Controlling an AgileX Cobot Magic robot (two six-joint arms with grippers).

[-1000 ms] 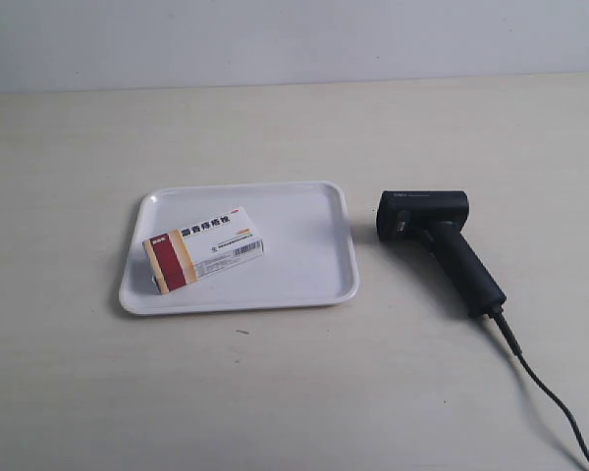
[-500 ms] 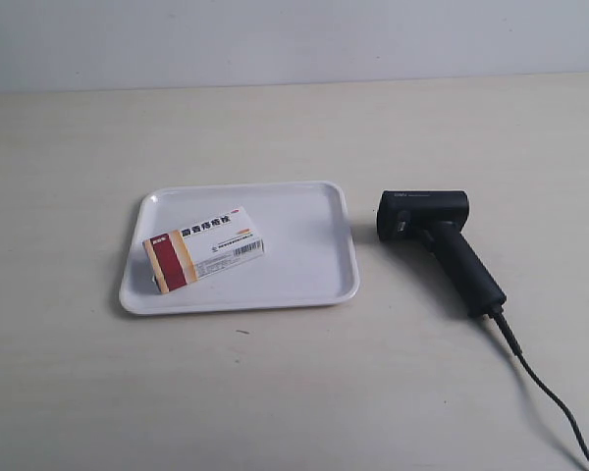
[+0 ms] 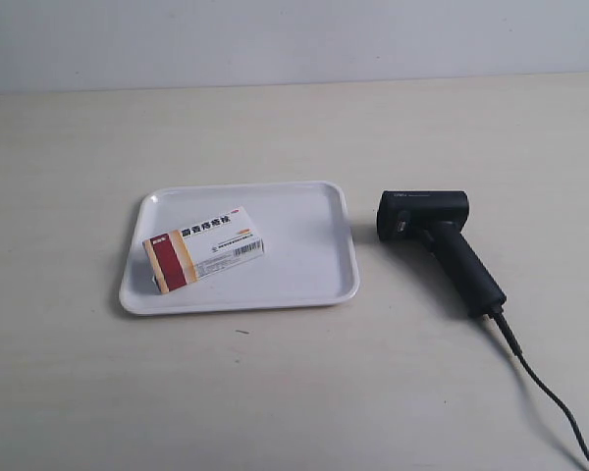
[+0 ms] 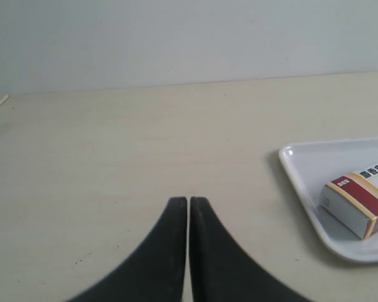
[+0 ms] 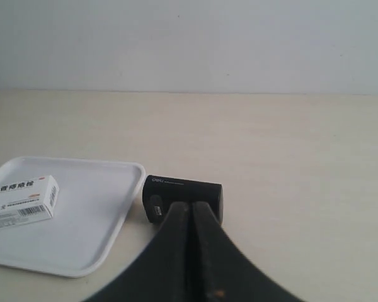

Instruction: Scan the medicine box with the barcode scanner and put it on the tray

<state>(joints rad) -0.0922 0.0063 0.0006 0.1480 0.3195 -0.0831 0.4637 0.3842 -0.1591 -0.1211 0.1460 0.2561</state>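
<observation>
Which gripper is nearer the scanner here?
Right. The right gripper is shut with its tips just short of the scanner head. The left gripper, also shut, sits beyond the tray's far side, scanner out of its view.

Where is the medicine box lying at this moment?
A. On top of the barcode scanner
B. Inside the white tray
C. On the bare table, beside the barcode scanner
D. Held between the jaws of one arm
B: the medicine box lies flat inside the white tray, apart from the barcode scanner, and nothing grips it.
</observation>
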